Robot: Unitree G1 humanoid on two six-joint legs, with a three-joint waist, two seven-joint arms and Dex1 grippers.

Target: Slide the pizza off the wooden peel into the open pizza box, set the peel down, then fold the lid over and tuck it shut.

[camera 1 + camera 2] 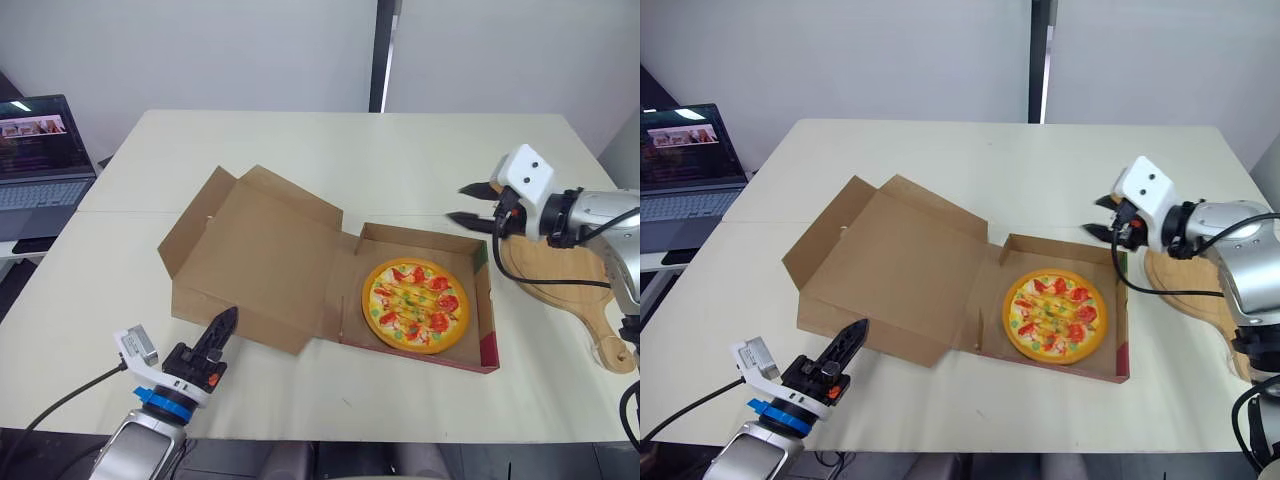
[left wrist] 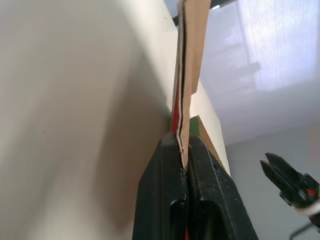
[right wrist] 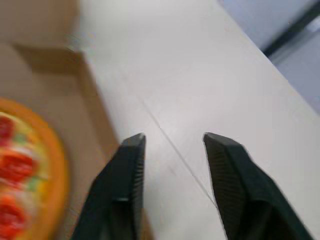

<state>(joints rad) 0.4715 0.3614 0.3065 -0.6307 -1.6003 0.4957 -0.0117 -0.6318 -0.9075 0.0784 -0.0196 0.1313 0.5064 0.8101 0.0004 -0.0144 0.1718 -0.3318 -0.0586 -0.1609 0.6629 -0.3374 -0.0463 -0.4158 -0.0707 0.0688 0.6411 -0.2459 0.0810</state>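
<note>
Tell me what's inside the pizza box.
One pizza lies flat in the tray of the open pizza box; nothing else shows inside. The cardboard floor beneath the pizza is covered.

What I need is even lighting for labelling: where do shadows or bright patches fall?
Left eye view: soft, even light; the lid casts a faint shadow on the table along its near edge, and the laptop screen glows. Left wrist view: a bright patch on the wall, with the table darker beside the left fingers.
</note>
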